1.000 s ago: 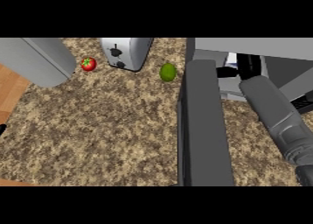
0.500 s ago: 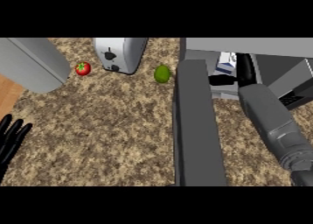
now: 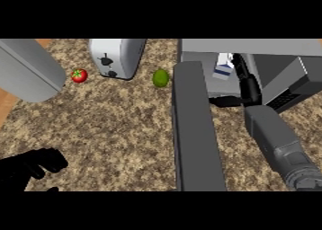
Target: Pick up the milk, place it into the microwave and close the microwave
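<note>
Milk carton [image 3: 223, 70] stands upright inside microwave [image 3: 283, 67], right hand [image 3: 248, 87] beside it, grasp indeterminable; left hand [image 3: 27, 170] curled, empty.

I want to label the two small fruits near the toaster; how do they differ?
The tomato is red and round, left of the toaster; the avocado is green and more oval, to the toaster's right. The avocado looks slightly larger. Both lie on the counter, untouched.

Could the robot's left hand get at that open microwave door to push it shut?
Probably yes. The left hand is low at the left, and only bare counter lies between it and the open microwave door; nothing blocks the way.
</note>
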Action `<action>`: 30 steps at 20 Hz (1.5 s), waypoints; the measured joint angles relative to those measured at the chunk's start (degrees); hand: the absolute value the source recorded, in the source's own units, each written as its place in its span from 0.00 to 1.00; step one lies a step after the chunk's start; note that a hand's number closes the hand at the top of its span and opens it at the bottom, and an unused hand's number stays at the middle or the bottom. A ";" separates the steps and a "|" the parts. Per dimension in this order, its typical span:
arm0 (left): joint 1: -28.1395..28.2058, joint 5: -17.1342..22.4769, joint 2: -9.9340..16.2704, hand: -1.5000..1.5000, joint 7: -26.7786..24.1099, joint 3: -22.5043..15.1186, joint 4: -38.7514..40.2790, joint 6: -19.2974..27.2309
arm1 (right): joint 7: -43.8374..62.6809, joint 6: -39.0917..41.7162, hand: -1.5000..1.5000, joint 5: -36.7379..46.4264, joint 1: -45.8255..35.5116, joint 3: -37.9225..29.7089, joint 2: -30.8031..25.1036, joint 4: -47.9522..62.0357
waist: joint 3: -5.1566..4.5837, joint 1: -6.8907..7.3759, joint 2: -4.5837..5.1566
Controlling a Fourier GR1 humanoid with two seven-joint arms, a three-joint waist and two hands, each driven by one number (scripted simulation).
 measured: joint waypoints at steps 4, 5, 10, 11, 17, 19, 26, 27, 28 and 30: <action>-0.03 -1.08 -0.38 1.00 1.02 -3.36 0.25 0.85 | -1.43 5.66 0.00 -0.91 3.01 -0.26 0.63 -0.65 | -0.05 -0.82 -0.42; -0.36 -1.09 -0.44 1.00 2.01 -4.20 0.21 1.43 | -2.08 6.92 0.00 -1.02 4.26 -0.15 0.77 -0.99 | -0.07 -1.15 -0.58; -1.41 -3.60 -0.58 1.00 3.34 -9.77 0.84 5.64 | -3.27 9.64 0.00 -1.88 9.48 0.41 1.61 -4.17 | -0.14 -2.11 -1.03; -0.77 -3.62 -0.60 1.00 3.98 -10.95 0.09 5.80 | -3.32 10.01 0.00 -1.92 10.59 0.74 1.64 -5.07 | -0.15 -2.24 -1.11; -3.94 -8.29 -0.49 1.00 2.95 -15.53 3.06 7.11 | -3.56 11.48 0.00 -2.01 19.55 3.31 2.86 -12.29 | -0.24 -3.48 -1.55; -4.81 -9.96 -0.55 1.00 2.83 -18.06 3.48 8.66 | -3.32 11.92 0.00 -2.48 23.32 3.85 2.91 -15.53 | -0.25 -3.71 -1.61; -14.54 -16.60 -0.63 1.00 0.83 -25.43 12.44 14.72 | -1.96 16.24 0.00 -4.43 35.35 5.63 0.67 -28.36 | -0.28 -4.41 -1.56; -15.74 -17.47 -0.63 1.00 -0.05 -27.18 14.48 16.03 | -1.78 16.98 0.00 -4.84 36.85 5.77 0.28 -30.04 | -0.27 -4.40 -1.52; -16.72 -18.00 -0.64 1.00 -0.88 -28.06 16.43 16.55 | -1.29 17.50 0.00 -5.16 38.93 6.24 0.38 -32.62 | -0.30 -4.55 -1.54; -18.12 -20.20 -0.64 1.00 -2.98 -30.65 20.95 17.80 | -0.46 18.22 0.00 -5.80 42.34 6.82 0.24 -37.18 | -0.31 -4.77 -1.52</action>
